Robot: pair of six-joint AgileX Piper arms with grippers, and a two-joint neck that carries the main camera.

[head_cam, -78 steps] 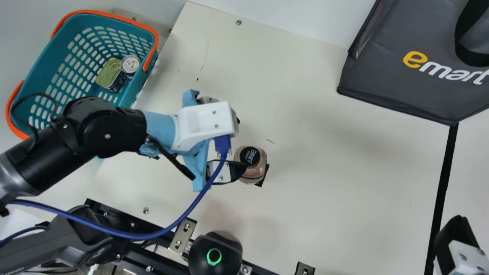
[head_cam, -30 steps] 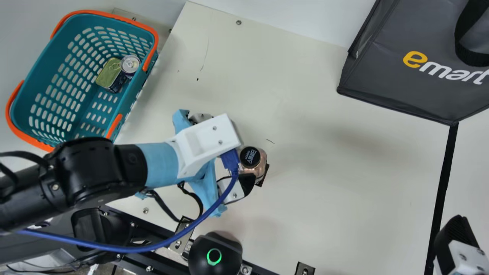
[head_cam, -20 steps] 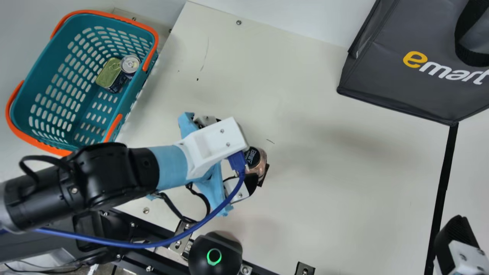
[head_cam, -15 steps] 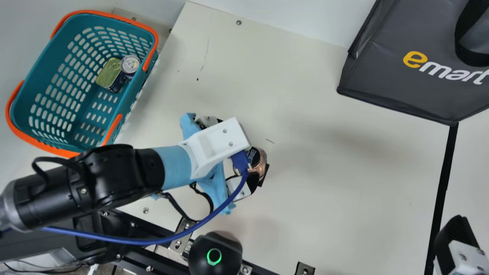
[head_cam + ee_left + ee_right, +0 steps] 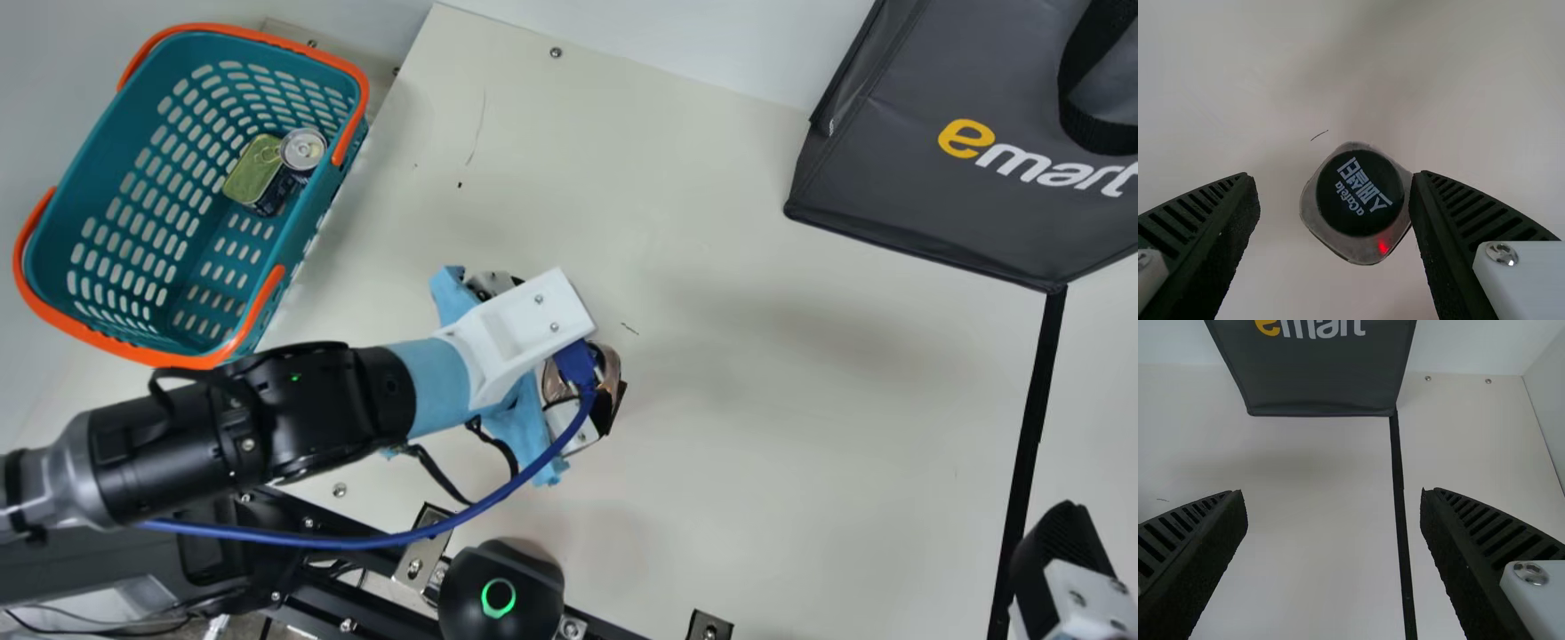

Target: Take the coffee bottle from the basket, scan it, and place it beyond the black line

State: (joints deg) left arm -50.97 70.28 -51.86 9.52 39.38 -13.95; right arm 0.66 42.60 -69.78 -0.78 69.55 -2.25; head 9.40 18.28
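Wide apart, the fingers of the left gripper (image 5: pixel 1335 179) stand on either side of the coffee bottle (image 5: pixel 1350 251), one much nearer to it than the other; whether that one touches cannot be told. The right gripper (image 5: pixel 1334 495) also has its fingers well spread, near the black line (image 5: pixel 1400 513), with nothing between them. The bottle stands upright on the table, out of the basket (image 5: pixel 114 147) and short of the line. It will probably feel fairly heavy if full, firm-walled rather than soft, with smooth sides that could slip under a light pinch. The best hold is likely around the body below the shoulders, with the pads against two flat faces; as it sits, corners seem to point towards the fingers, so a slight turn of the wrist may help. Seen from above, it has a squarish outline with rounded corners, a round black cap (image 5: pixel 1360 191) with pale lettering, and a glossy, pinkish-brown body. A small red light (image 5: pixel 1383 247) glows on its shoulder, perhaps from a scanner.
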